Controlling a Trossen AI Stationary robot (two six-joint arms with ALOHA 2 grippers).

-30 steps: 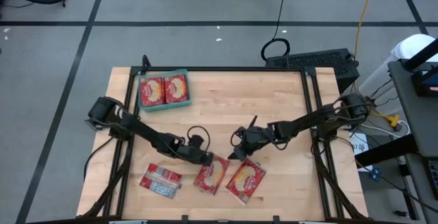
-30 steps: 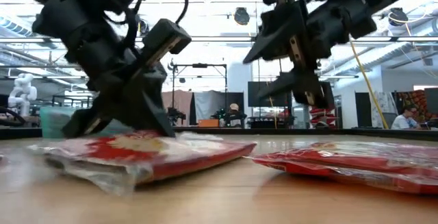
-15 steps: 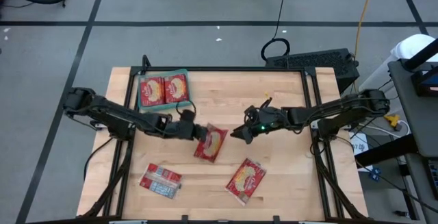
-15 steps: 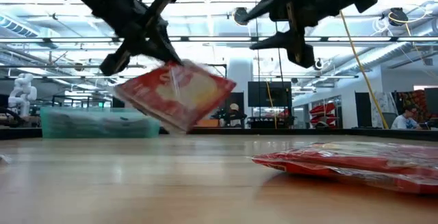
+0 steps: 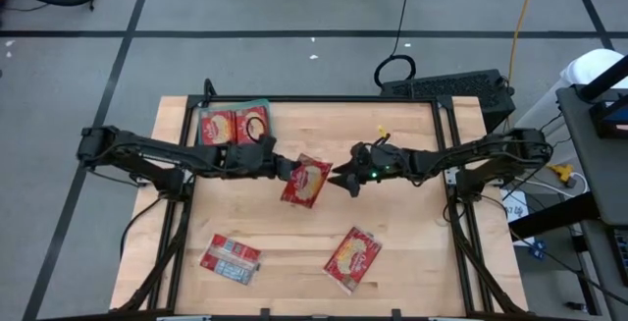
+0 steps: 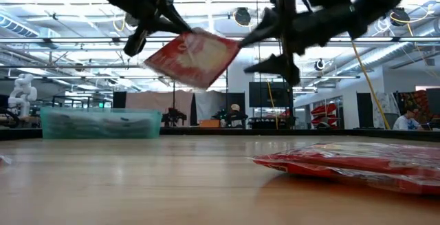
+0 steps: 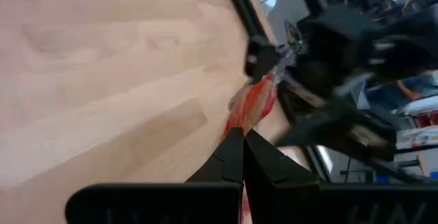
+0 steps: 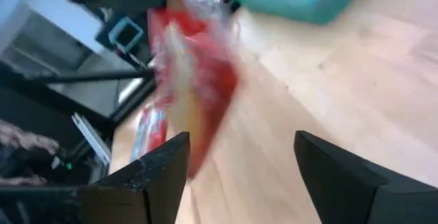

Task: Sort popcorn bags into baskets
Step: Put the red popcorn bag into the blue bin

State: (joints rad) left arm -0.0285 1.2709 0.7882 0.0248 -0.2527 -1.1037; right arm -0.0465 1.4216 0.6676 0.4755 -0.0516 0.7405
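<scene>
My left gripper (image 5: 282, 168) is shut on a red popcorn bag (image 5: 306, 181), held high above the table's middle; the bag also shows in the low view (image 6: 192, 58). My right gripper (image 5: 343, 178) is open, level with the bag and just off its right edge, apart from it in the right wrist view (image 8: 195, 80). The teal basket (image 5: 266, 125) stands at the far left with two bags lying flat in it. Two more bags (image 5: 231, 259) (image 5: 353, 258) lie flat on the near part of the table. My left gripper pinches the bag's left edge (image 5: 291, 173) between its two shut fingers (image 7: 241, 150). The fingers come at it about level, from the table's left. The bag is lifted clear and juts out tilted toward the right gripper.
The table's black frame rails run along its edges (image 5: 324, 99). Bare wood lies between the basket and the right arm (image 5: 461, 159). A bag lies close in front in the low view (image 6: 350, 164).
My left gripper has lifted the bag off the near part of the table and carried it up and toward the far edge; the bag now hangs clear. My right gripper has risen and gone the same way, staying open beside the bag.
</scene>
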